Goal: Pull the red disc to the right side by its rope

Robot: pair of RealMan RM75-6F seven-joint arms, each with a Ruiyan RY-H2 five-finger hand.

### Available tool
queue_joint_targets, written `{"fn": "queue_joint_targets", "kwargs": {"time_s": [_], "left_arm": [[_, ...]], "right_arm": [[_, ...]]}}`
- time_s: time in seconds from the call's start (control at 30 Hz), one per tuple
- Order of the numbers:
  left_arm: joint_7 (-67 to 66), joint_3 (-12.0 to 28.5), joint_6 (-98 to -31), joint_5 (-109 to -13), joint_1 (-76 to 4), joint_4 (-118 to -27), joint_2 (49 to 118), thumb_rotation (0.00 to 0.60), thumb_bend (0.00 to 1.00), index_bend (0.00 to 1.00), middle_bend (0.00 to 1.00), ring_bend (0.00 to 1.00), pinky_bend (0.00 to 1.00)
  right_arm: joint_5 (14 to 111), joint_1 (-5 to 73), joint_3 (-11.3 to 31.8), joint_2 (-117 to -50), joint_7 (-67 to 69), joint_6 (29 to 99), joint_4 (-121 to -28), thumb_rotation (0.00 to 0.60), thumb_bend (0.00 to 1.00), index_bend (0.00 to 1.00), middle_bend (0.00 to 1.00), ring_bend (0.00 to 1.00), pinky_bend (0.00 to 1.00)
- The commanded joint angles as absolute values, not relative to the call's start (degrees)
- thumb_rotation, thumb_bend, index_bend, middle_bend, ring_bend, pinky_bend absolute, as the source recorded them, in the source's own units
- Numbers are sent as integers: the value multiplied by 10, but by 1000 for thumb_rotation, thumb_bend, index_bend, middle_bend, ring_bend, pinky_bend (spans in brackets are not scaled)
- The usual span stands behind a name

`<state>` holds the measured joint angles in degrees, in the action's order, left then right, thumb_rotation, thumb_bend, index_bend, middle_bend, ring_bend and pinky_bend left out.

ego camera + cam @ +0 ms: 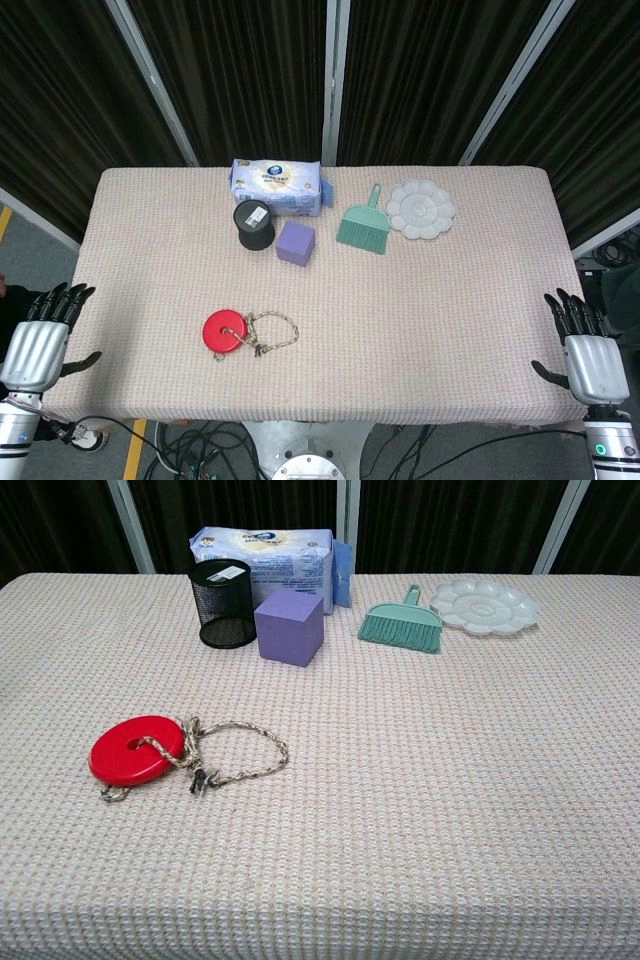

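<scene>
Red disc (224, 331) flat on the woven tablecloth (420, 300), lower left of centre in the head view, at the left in the chest view. Rope (272, 330) threaded through the disc, looped in an oval just to its right, knotted ends bunched beside the disc's lower right edge; one short frayed end poking out at the disc's lower left in the chest view.

Left hand (42, 340) at the lower left corner of the head view, off the table's left edge, fingers straight and spread, thumb out toward the table, holding nothing. Right hand (586, 352) at the lower right corner, off the right edge, likewise spread and empty. Both well apart from disc and rope; neither visible in the chest view.

Along the top of the table: tissue pack (279, 186) at the back edge, black mesh cup (254, 224) just in front of it, purple cube (296, 242) beside the cup on its right, green hand brush (365, 224) right of the cube, white flower-shaped palette (420, 208) right of the brush.
</scene>
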<state>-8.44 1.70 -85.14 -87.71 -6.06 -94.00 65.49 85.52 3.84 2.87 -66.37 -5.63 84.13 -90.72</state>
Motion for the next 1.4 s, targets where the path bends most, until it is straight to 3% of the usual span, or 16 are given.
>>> {"fn": "queue_joint_targets", "kwargs": {"time_s": [0.03, 0.6, 1.0, 1.17, 1.4], "left_arm": [[-85, 18, -852, -878, -61, -939, 656, 600, 0, 121, 101, 49, 135], [-79, 16, -849, -874, -61, -930, 659, 600, 0, 121, 101, 49, 135], [-82, 15, -851, -876, -61, -929, 662, 600, 0, 121, 100, 49, 135], [-83, 16, -855, -877, -60, -931, 660, 600, 0, 121, 101, 49, 135], [-77, 15, -857, -869, -53, -925, 656, 600, 0, 121, 100, 49, 135]], "right_arm": [[856, 39, 29, -663, -56, 841, -908, 600, 21, 0, 0, 0, 0], [872, 70, 29, -652, -85, 803, -946, 600, 22, 0, 0, 0, 0], [878, 225, 66, -647, -127, 607, -1045, 600, 43, 0, 0, 0, 0], [821, 319, 104, -693, -141, 495, -1054, 600, 50, 0, 9, 0, 0], [725, 423, 128, -779, -188, 399, -1014, 600, 59, 0, 29, 0, 0]]}}
